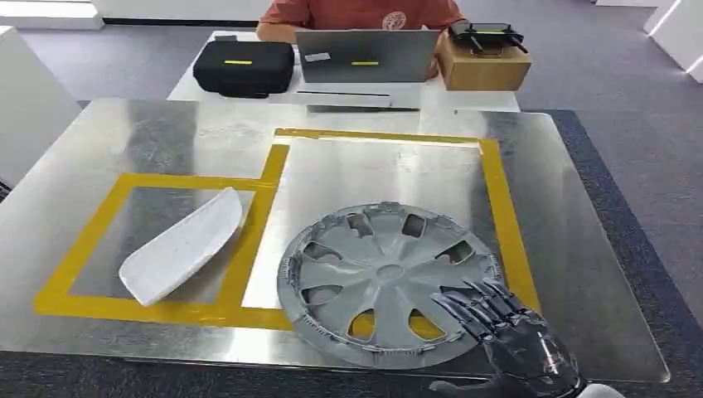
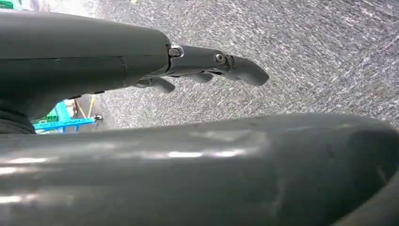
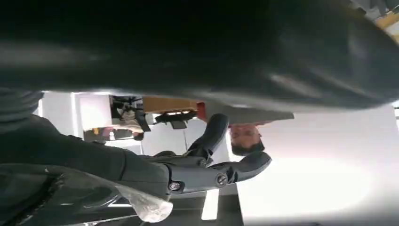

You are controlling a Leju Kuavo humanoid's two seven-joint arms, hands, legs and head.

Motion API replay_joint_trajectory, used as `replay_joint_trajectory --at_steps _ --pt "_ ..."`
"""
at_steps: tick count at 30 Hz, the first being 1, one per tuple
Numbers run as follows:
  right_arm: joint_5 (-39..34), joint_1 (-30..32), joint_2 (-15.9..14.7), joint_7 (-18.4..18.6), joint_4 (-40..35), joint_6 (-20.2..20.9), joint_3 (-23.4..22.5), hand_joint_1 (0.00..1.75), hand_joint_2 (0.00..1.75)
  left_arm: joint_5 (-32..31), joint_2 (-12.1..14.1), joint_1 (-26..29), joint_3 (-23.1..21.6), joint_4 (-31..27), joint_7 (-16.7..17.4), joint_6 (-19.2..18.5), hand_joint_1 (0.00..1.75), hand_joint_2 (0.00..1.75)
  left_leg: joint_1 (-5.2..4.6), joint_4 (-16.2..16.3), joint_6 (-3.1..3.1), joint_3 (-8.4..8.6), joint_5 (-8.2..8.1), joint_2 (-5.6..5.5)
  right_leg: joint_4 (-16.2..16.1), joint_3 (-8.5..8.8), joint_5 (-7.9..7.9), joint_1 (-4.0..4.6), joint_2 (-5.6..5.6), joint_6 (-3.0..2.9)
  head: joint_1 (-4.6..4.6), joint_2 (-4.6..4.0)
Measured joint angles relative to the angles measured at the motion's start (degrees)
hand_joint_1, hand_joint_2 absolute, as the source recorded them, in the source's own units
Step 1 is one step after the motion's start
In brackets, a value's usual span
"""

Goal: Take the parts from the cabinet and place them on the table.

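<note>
A grey wheel cover (image 1: 385, 282) lies flat on the metal table (image 1: 580, 249), inside the larger yellow-taped area and close to the front edge. My right hand (image 1: 506, 332) reaches over its near right rim with fingers stretched out flat above it. In the right wrist view the right hand (image 3: 207, 165) has fingers and thumb apart with nothing between them. A white curved part (image 1: 182, 247) lies in the smaller taped square at the left. My left hand (image 2: 207, 66) hangs over the speckled floor with straight fingers, holding nothing.
Yellow tape (image 1: 501, 215) marks two areas on the table. Behind it a white desk carries a black case (image 1: 244, 66), a laptop (image 1: 365, 56) and a wooden box (image 1: 483, 66); a person in an orange shirt (image 1: 356, 12) sits there. A white unit (image 1: 25, 108) stands at left.
</note>
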Motion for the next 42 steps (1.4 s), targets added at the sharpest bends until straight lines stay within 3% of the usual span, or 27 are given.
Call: replay_joint_trajectory --at_steps 2,3,5,6,7,10,11,13,15,16,18,21,22,24,26,27,28,30,31,32,34,35,36,37,38,41,42 --pt "-0.17 0.01 0.00 0.28 0.00 0.07 0.00 0.00 0.00 -0.04 -0.02 0.03 -0.07 0.00 0.00 -0.15 0.00 0.00 -0.04 0.14 -0.22 -0.66 0.41 0.12 2.74 -0.54 -0.11 0.00 -0.01 0.23 -0.02 0.00" --pt "-0.20 0.01 0.00 0.39 0.00 0.07 0.00 0.00 0.00 -0.04 -0.02 0.03 -0.11 0.00 0.00 -0.22 0.00 0.00 0.02 0.24 -0.39 -0.94 0.59 0.14 0.07 1.21 1.72 -0.07 -0.05 0.30 -0.02 0.00" --pt "-0.35 -0.05 0.00 0.41 0.00 0.07 0.00 0.00 0.00 -0.04 -0.13 -0.03 -0.42 0.00 0.00 -0.37 0.00 0.00 0.28 0.70 -0.90 -1.52 0.91 0.15 -11.85 8.26 6.36 -0.44 -0.41 0.65 0.00 0.00" --pt "-0.37 -0.28 0.02 0.41 0.00 0.09 0.00 0.00 0.00 -0.04 0.04 -0.10 -0.44 0.00 0.00 -0.37 0.00 0.00 0.15 1.06 -1.23 -1.79 1.10 0.09 -15.77 10.25 5.04 -0.36 -0.77 0.59 0.08 0.02" --pt "-0.37 -0.22 0.02 0.41 -0.04 0.09 0.00 0.00 0.00 -0.04 0.00 -0.13 -0.50 0.00 0.00 -0.39 0.00 0.00 -0.06 1.19 -1.59 -1.93 1.28 0.05 -14.66 10.29 6.70 0.04 -0.19 -0.35 -0.09 0.00" --pt "-0.48 -0.31 0.02 0.48 -0.09 0.09 0.00 0.00 0.00 -0.04 0.11 -0.10 -0.59 0.00 0.00 -0.41 0.00 0.00 -0.01 1.51 -2.56 -2.18 1.96 0.13 -14.51 8.86 6.36 0.07 0.10 -1.24 -0.13 0.00" --pt "-0.50 -0.28 0.02 0.52 -0.07 0.13 0.00 0.00 0.00 -0.04 0.13 -0.04 -0.59 0.02 0.00 -0.44 0.00 0.00 0.11 1.81 -2.88 -2.35 1.82 -0.01 -14.70 8.44 6.91 -0.20 0.01 -2.04 -0.15 0.00" --pt "-0.87 -0.33 0.07 0.98 -0.09 0.37 -0.02 0.00 0.00 -0.04 0.15 -0.05 -0.63 0.02 0.00 -0.55 0.00 0.00 0.30 5.88 -3.68 -3.65 -3.88 -0.99 -14.69 7.55 7.79 -0.14 -0.07 -3.01 -0.35 0.00" --pt "-1.16 -0.25 0.11 1.86 -0.09 1.00 -0.04 0.00 0.00 -0.02 0.18 -0.11 -0.66 0.02 -0.02 -0.57 0.00 0.00 0.35 14.80 -4.01 -5.81 -9.95 -1.11 -14.60 6.53 8.76 0.06 0.00 -3.10 -0.50 0.00" --pt "-1.18 -0.22 0.24 2.16 -0.09 1.33 -0.07 0.00 0.00 0.02 0.17 -0.25 -0.66 0.02 -0.02 -0.57 0.00 0.00 0.35 18.42 -4.00 -6.17 -11.48 -1.13 -14.52 6.11 9.34 0.17 0.03 -3.10 -0.48 0.00" --pt "-1.25 -0.15 0.68 3.10 -0.09 1.79 -0.13 0.00 0.00 0.00 0.15 -0.32 -0.66 0.02 -0.02 -0.57 0.00 0.00 0.34 17.33 -3.67 -3.55 -9.77 -1.19 -14.23 4.66 10.34 0.37 0.19 -3.07 -0.48 0.00" --pt "-1.27 0.08 1.14 4.19 -0.09 2.36 -0.63 0.00 0.00 0.00 0.17 -0.16 -0.68 0.02 0.09 -0.57 0.00 0.00 0.22 1.52 -2.37 6.67 -5.46 -1.82 -14.01 3.42 11.44 0.58 0.53 -2.93 -0.48 0.00" --pt "-1.33 0.09 1.29 4.57 -0.09 2.42 -0.85 0.00 0.00 0.02 0.20 -0.21 -0.68 0.02 0.09 -0.57 0.00 0.00 0.08 -1.13 -2.08 7.84 -6.44 -2.02 -13.99 2.97 11.95 0.76 0.54 -2.59 -0.37 0.00" --pt "-1.53 0.12 1.55 4.90 -0.09 2.58 -1.09 0.00 0.00 0.07 0.15 -0.16 -0.68 0.02 0.18 -0.57 0.00 0.00 -0.27 -0.88 -1.92 7.03 -5.55 -2.00 -14.29 2.79 12.87 0.48 0.54 -1.91 -0.52 0.00" --pt "-1.62 0.28 1.71 5.01 -0.09 2.64 -1.16 0.00 0.00 0.07 0.11 -0.17 -0.68 0.02 0.28 -0.57 0.00 0.00 -0.31 -1.50 -1.07 6.60 -4.38 -1.83 -14.78 2.71 13.86 0.49 0.65 -0.93 -0.44 0.00" --pt "-1.62 0.42 1.79 5.05 -0.09 2.71 -1.27 0.00 0.00 0.07 -0.02 -0.25 -0.68 0.02 0.33 -0.57 0.00 0.00 -0.01 -2.02 -0.76 6.04 -3.44 -1.27 -14.05 2.33 12.38 0.24 0.68 -0.93 -0.42 0.00" --pt "-1.66 0.49 1.90 5.35 -0.07 2.77 -1.51 0.00 0.00 0.09 -0.05 -0.29 -0.68 0.02 0.35 -0.57 0.00 0.00 -0.04 -2.08 -0.15 5.12 -2.83 -1.26 -11.65 1.01 8.83 0.33 0.48 -0.77 -0.17 0.00" --pt "-1.86 0.50 2.10 5.81 -0.07 2.97 -1.83 0.00 0.00 0.11 0.00 -0.23 -0.68 0.02 0.50 -0.57 0.00 0.00 -0.17 -1.88 0.10 3.35 -1.54 -0.99 -3.19 -1.36 2.30 0.20 0.43 -0.42 -0.22 0.00" --pt "-1.90 0.59 2.25 6.05 -0.07 3.24 -2.01 0.00 0.00 0.13 0.00 -0.19 -0.68 0.02 0.50 -0.57 0.00 0.00 -0.28 -1.81 0.09 2.39 -0.85 -0.84 0.79 -2.20 0.66 0.20 0.43 -0.25 -0.17 0.00" --pt "-2.03 0.69 2.40 6.41 0.02 3.43 -2.21 0.00 0.00 0.15 -0.02 -0.18 -0.68 0.02 0.50 -0.57 0.00 0.00 -0.29 -1.66 0.04 1.36 -0.18 -0.73 3.02 -2.22 0.81 0.21 0.43 -0.11 -0.18 0.00" --pt "-2.38 1.05 2.80 7.73 0.13 3.76 -2.73 0.00 0.00 0.22 -0.13 -0.17 -0.66 0.02 0.50 -0.57 0.00 0.00 -0.26 -1.16 -0.22 -0.72 1.03 -0.61 0.38 1.42 5.17 0.15 0.37 0.07 -0.15 0.00" --pt "-2.69 1.32 2.95 8.48 0.13 3.85 -3.13 0.00 0.00 0.31 -0.26 -0.15 -0.66 0.02 0.50 -0.57 0.00 0.00 -0.18 -0.75 -0.45 -1.77 1.57 -0.60 -4.42 5.10 7.31 0.09 0.21 0.13 -0.20 0.00" --pt "-3.01 1.52 3.15 9.18 0.15 3.91 -3.60 0.00 0.00 0.46 -0.28 -0.18 -0.66 0.02 0.50 -0.55 0.00 0.00 -0.18 -0.23 -0.73 -2.34 1.94 -0.61 -9.49 8.80 7.59 0.03 -0.07 0.17 -0.15 0.00" --pt "-3.02 1.57 3.32 9.96 0.15 3.98 -4.11 0.00 0.00 0.63 -0.26 -0.24 -0.63 0.02 0.50 -0.55 0.00 0.00 -0.50 0.47 -0.99 -3.13 2.19 -0.63 -15.34 12.71 5.42 0.20 -0.32 0.10 -0.09 0.00" --pt "-2.82 1.87 3.52 10.85 0.15 4.06 -4.67 0.00 0.00 0.68 -0.28 -0.23 -0.63 0.02 0.50 -0.55 0.00 0.00 -0.50 0.96 -1.27 -3.50 2.61 -0.59 -17.67 13.87 4.51 0.36 -0.15 -0.66 -0.28 0.02" --pt "-2.34 4.04 4.22 13.29 0.26 4.11 -6.66 0.00 0.00 0.98 -0.24 -0.08 -0.59 0.04 0.50 -0.55 0.00 0.00 -0.40 0.87 -2.21 -3.71 4.12 -0.65 -16.72 12.07 5.36 0.48 -0.27 -1.88 -0.26 0.00" --pt "-2.14 4.45 4.42 13.99 0.33 4.11 -7.19 0.00 0.00 1.01 -0.13 -0.05 -0.57 0.11 0.50 -0.52 0.00 0.00 -0.17 1.26 -2.55 -4.05 3.27 -0.92 -16.82 11.57 6.01 0.18 -0.55 -2.44 -0.22 0.00"
